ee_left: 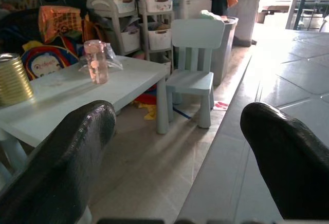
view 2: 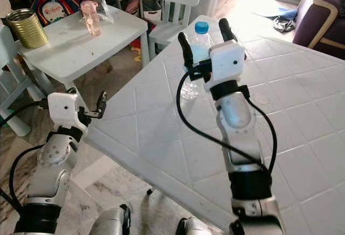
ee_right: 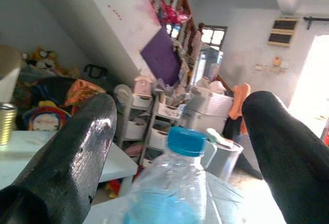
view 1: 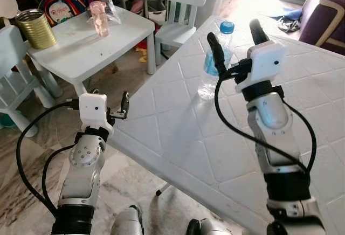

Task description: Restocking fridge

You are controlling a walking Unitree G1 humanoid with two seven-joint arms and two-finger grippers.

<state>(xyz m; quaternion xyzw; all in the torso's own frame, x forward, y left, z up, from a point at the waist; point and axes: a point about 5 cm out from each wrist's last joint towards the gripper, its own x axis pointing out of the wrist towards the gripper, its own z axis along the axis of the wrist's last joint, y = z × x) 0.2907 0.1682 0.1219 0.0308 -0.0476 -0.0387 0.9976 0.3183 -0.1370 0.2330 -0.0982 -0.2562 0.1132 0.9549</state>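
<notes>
Water bottle (view 1: 217, 57): clear plastic, blue cap, upright on the white tiled surface (view 1: 178, 132), upper centre of the left eye view, near the far edge.

Risk, judged: tall, light, narrow-based, so easily tipped by a finger striking the shoulder or cap on the approach; likely to roll toward the edge once down. Thin wall probably crushable under hard closure, and slippery if clamped high near the cap rather than around the body.

Right end effector (view 1: 237, 43): raised above the surface, fingers spread wide, one either side of the bottle, holding nothing; contact with the bottle not confirmed. Forearm angled up from lower right, wrist pointing away from the body.

Left end effector (view 1: 110, 108): low at centre left, just off the surface edge, fingers parted and empty, aimed toward the small table (view 1: 81, 52).
</notes>
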